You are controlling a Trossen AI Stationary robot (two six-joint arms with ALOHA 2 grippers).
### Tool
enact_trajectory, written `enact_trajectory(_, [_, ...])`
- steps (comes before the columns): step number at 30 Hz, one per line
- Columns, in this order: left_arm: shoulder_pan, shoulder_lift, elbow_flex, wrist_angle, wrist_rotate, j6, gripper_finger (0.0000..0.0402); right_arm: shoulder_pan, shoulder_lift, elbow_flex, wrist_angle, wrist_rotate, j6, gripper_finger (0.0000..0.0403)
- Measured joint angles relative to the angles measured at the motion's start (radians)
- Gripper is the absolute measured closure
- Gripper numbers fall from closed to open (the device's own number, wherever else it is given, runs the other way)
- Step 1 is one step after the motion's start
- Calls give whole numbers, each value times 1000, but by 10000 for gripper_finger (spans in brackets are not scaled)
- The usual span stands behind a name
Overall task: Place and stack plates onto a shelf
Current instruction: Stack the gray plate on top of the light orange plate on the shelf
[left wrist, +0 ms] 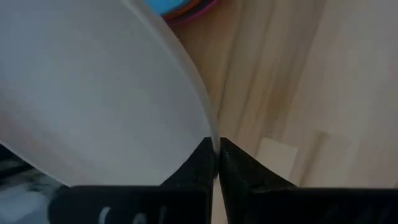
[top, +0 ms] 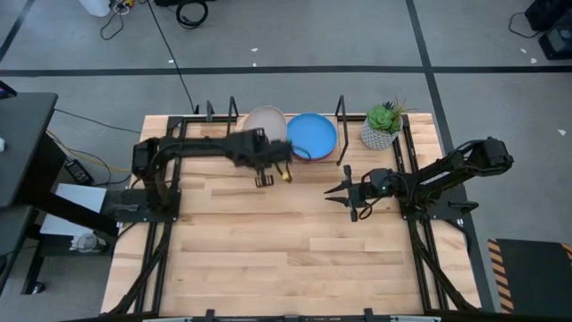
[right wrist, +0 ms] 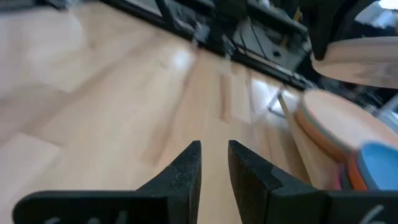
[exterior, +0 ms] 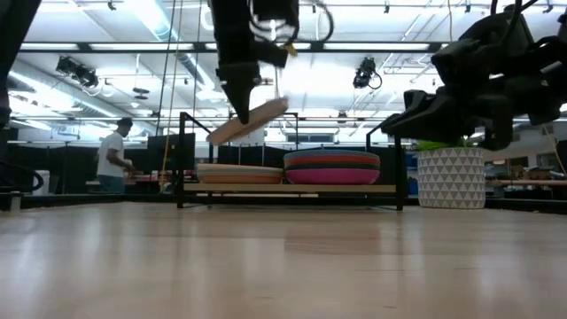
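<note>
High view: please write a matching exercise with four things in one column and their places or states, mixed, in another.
1 grey-beige plate
2 bright blue plate
3 potted plant
4 right gripper

a tops the right stack on the shelf
b empty, over the table
c tilted, in the jaws of the left gripper
d beside the shelf

Pairs: 1-c, 2-a, 3-d, 4-b

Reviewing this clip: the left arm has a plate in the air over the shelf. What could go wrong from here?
1. The left gripper pinches the grey-beige plate only at its rim, and the plate hangs tilted; it might slip or swing.
2. Released from this height and tilt above the left stack, it could land edge first, slide off or knock the plates below.
3. The shelf has thin black rods close by; the plate might clip one while coming down.
</note>
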Motion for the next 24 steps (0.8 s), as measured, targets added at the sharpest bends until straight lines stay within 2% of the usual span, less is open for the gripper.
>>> enact_trajectory(3, [95, 4, 0, 12, 101, 37, 384, 14, 0, 0, -29, 69, 4, 317])
enact_trajectory(10, [230, 38, 0, 116, 123, 107, 384, 45, 0, 0, -42, 101, 7, 317])
enact_trajectory(12, [246, 49, 0, 110, 142, 141, 384, 53, -1, 0, -47, 102, 7, 317])
enact_trajectory(17, [270, 79, 1, 47, 299, 193, 384, 58, 0, 0, -51, 110, 2, 317])
enact_trajectory(24, [234, 95, 0, 9, 283, 265, 384, 58, 0, 0, -52, 124, -2, 317])
